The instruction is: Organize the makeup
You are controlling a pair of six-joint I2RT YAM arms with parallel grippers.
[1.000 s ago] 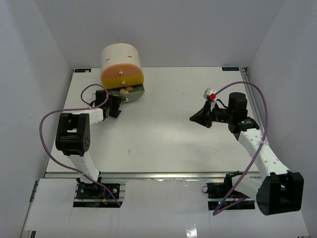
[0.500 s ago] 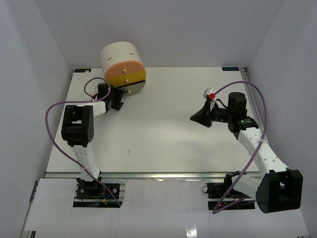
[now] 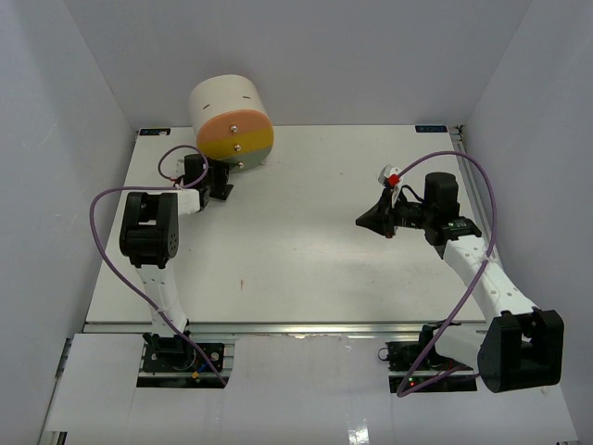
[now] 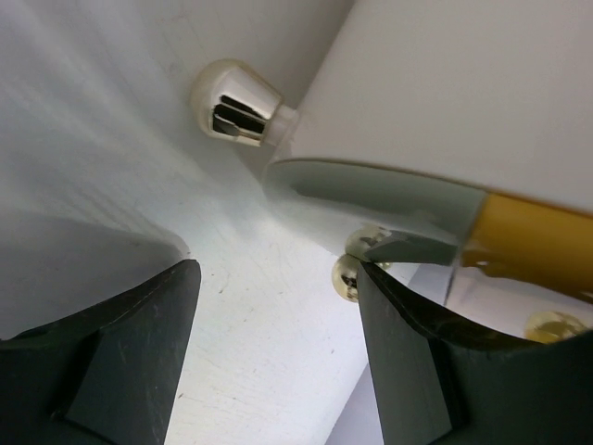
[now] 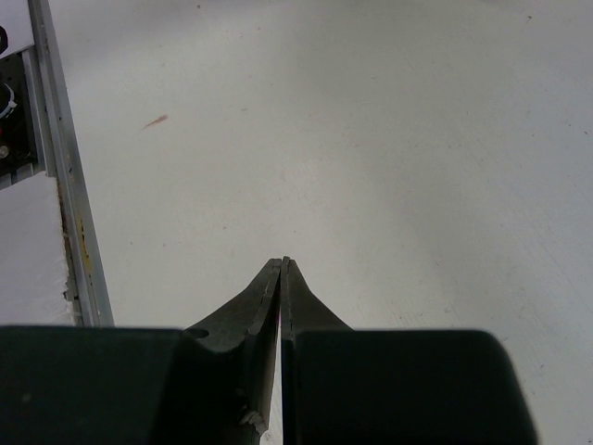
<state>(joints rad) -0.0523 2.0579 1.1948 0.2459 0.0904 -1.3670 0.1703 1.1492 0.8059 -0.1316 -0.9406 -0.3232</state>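
No makeup shows in any view; the sponges, palettes and compact are hidden or out of view. The round cream drawer unit (image 3: 230, 119) stands at the back left with its orange, yellow and green fronts all flush and shut. My left gripper (image 3: 220, 183) is open and empty right at the unit's lower front. In the left wrist view my left gripper (image 4: 275, 278) has its jaws apart over bare table, and a gold knob (image 4: 345, 275) of the bottom drawer sits against the right finger's tip. My right gripper (image 3: 363, 221) is shut and empty above the table at right, also seen in its wrist view (image 5: 283, 262).
The unit's cream body (image 4: 445, 83) and yellow front (image 4: 528, 232) fill the upper right of the left wrist view, with a round foot (image 4: 236, 99) under it. The table's front rail (image 5: 56, 167) runs along the left of the right wrist view. White walls surround the table.
The bottom drawer, open with tan sponges showing a second ago, has slid shut. My left gripper has moved back toward the unit with it. The right arm has hardly moved.
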